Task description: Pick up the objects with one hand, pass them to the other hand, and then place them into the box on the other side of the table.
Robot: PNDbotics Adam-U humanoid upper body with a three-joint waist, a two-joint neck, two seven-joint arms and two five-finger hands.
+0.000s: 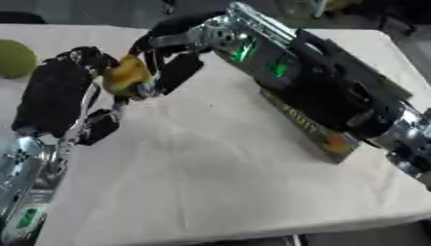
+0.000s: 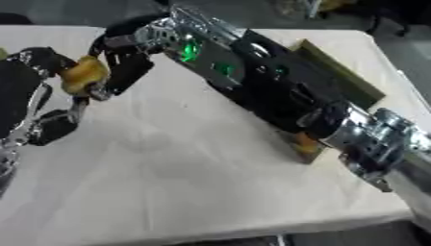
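A yellow-orange rounded object [image 1: 126, 75] hangs above the table's left part, between my two hands. My right hand [image 1: 172, 67] reaches across from the right, its black fingers curled round the object's right side. Coming up from the lower left, my left hand [image 1: 55, 96] shows the back of its palm, and its fingers curl over the object's left and top. The thumb of that hand [image 1: 101, 129] reaches up to the object's underside. A dark olive box [image 1: 318, 134] with yellow lettering lies on the right of the table, mostly hidden under my right forearm.
A green round fruit [image 1: 13, 58] sits at the table's far left edge. The white tablecloth [image 1: 210, 182] is bare across the middle and front. My right arm [image 2: 278, 96] spans the table diagonally above the box.
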